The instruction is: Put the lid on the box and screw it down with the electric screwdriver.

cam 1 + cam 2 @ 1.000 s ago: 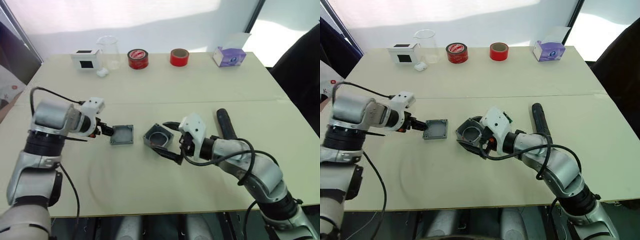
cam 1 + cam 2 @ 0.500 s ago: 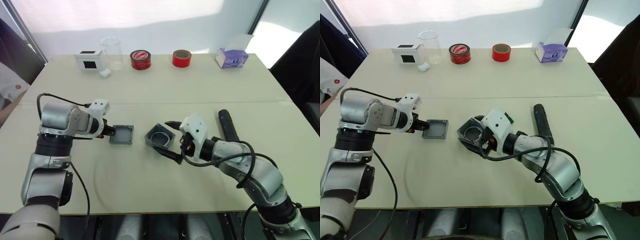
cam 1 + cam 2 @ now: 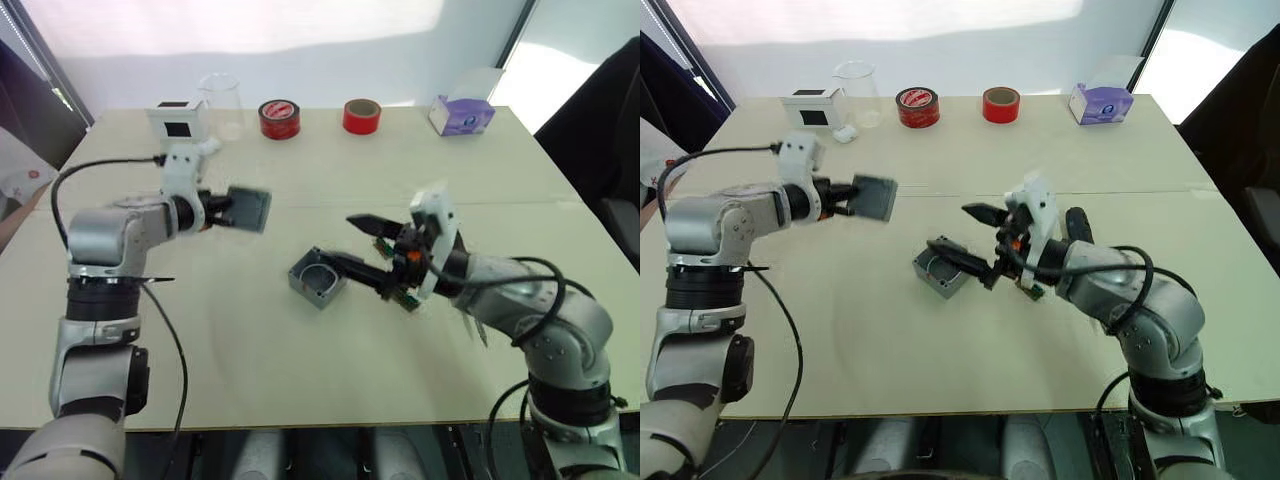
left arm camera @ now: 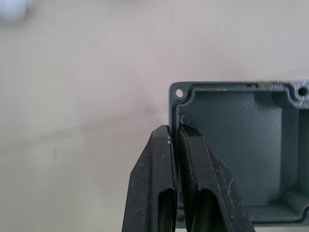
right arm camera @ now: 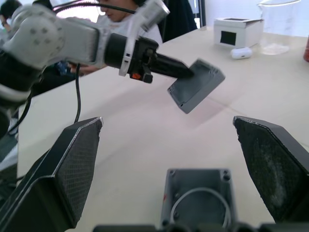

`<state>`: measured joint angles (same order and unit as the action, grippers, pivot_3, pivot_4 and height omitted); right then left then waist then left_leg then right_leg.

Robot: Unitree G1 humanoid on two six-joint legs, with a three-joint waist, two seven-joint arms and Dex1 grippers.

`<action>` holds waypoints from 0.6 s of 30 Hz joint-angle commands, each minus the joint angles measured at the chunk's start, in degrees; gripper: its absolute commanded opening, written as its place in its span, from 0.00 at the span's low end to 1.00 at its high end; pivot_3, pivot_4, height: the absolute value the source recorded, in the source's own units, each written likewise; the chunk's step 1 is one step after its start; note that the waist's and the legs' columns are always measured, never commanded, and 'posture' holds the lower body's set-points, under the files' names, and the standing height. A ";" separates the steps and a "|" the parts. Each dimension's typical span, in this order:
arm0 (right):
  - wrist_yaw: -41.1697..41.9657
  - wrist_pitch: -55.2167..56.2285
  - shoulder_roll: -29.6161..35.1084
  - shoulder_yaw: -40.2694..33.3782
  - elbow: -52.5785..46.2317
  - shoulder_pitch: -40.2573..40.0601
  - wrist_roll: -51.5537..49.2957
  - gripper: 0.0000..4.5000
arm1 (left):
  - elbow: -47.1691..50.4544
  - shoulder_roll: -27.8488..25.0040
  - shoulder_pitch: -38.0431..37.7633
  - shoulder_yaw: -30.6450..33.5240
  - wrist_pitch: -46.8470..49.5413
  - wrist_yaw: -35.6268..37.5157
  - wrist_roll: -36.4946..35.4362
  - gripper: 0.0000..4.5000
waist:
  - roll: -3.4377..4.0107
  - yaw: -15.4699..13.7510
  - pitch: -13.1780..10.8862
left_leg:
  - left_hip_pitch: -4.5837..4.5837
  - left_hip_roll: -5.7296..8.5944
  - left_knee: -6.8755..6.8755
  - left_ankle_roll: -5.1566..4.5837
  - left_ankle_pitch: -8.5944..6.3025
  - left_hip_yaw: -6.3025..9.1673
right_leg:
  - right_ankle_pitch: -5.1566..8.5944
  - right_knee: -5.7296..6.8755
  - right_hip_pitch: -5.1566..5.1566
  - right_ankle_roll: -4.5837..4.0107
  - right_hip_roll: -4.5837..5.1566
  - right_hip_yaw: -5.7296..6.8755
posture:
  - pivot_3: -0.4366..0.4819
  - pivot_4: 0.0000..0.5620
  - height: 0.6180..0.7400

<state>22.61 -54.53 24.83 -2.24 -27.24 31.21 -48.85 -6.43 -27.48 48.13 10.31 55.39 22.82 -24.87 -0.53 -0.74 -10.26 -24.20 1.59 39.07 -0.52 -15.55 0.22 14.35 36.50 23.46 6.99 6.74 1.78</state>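
- Looking from the head views, the left pincer (image 3: 222, 211) holds the lid (image 3: 249, 208) clear of the table (image 3: 300, 380), its two fingers pinched on one edge; the lid is tilted, off to the left of the box and apart from it.
- The box (image 3: 318, 280) sits open on the table near the middle, a white curved piece showing inside it.
- The right pincer (image 3: 368, 246) is spread wide and holds nothing; one finger reaches just over the box's right side, the other points off above it.
- The screwdriver (image 3: 1077, 224) lies on the table behind the right forearm, mostly hidden.
- Along the far edge stand a white box (image 3: 178, 118), a clear beaker (image 3: 220, 103), two red tape rolls (image 3: 278, 118) and a purple tissue box (image 3: 459, 115).
- From the left wrist, the two fingers (image 4: 157, 183) are nearly together with the lid's rim (image 4: 175, 104) clamped between them; the lid's hollow side faces the camera, with holes at its corners.
- From the right wrist, both fingers (image 5: 65, 174) stand far apart on either side of the open box (image 5: 199, 198), whose white ring shows inside. Beyond it the left pincer (image 5: 181, 71) holds the lid (image 5: 196, 85) tilted in the air above the table.
- A person (image 5: 120, 12) sits in the background past the table.
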 commanded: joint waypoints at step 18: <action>-8.08 -1.56 -12.43 -5.93 22.15 13.66 2.71 1.00 | 7.15 7.99 -2.02 -4.41 -16.36 5.14 -0.55 0.02 | 0.01 0.85 0.00 | -0.17 0.16 -0.04 0.25 0.15 -0.05 | 0.00 0.18 0.18 0.00 -0.01 -0.01 | 0.48 0.27 1.00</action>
<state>14.73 -56.01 12.41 -6.84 -3.22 44.00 -45.22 -1.69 -19.05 45.23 5.22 40.64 27.50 -25.01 -0.52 0.11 -10.25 -24.37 1.74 39.03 -0.27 -15.40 0.17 14.34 36.69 23.63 7.00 6.73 1.76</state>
